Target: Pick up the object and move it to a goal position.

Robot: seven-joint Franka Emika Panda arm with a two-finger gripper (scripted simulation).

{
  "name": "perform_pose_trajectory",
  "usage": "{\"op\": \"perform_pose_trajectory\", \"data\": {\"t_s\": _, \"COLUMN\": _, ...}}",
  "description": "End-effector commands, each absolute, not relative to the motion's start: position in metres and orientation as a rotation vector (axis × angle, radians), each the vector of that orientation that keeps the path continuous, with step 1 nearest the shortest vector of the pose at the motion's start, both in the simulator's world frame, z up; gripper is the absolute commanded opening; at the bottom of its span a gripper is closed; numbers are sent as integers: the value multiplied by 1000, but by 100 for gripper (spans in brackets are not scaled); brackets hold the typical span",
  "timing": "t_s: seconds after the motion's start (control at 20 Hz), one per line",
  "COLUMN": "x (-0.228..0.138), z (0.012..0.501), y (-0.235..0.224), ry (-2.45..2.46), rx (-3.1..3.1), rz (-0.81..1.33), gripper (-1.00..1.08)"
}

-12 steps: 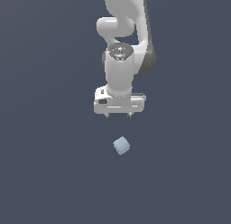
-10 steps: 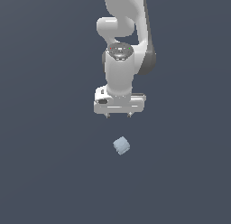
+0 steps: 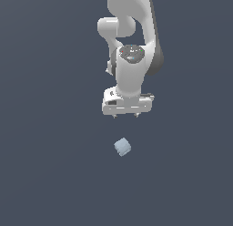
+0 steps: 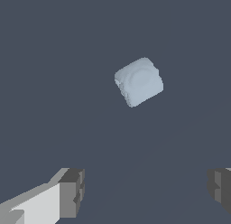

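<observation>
Poised above a small pale blue-grey matte cube point(image 3: 122, 147) lying alone on the dark grey floor point(image 3: 50, 166), nearer the camera in the exterior view. White two-fingered gripper point(image 3: 127, 115) spread wide, holding nothing, well clear of the cube, grey pads point(image 4: 72, 192) apart.

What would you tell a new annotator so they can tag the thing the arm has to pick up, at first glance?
Start at the white robot arm hanging into the dark grey scene and follow it down to its open gripper. Just beneath the fingers, apart from them, sits a small pale blue-grey cube, turned askew to the gripper. It is the only loose thing in sight, and far narrower than the gripper.
</observation>
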State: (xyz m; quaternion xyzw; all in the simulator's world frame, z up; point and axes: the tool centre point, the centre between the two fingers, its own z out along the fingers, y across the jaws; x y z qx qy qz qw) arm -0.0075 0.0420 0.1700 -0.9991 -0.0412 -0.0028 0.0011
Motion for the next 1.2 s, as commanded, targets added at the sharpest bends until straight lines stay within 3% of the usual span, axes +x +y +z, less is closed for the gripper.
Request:
{"op": "perform_pose_trajectory", "data": {"t_s": 0.0, "x": -9, "z": 169, "y": 45, "ry": -135, "rx": -3137, "rz": -5, "gripper": 100}}
{"op": "perform_pose_trajectory", "data": {"t_s": 0.55, "x": 6, "z": 161, "y": 43, "ry": -239, "rx": -3134, "rz": -5, "gripper": 100}}
{"op": "perform_pose_trajectory", "data": {"t_s": 1.15, "x": 53, "z": 125, "y": 37, "ry": -621, "rx": -3084, "rz": 0, "gripper": 100}}
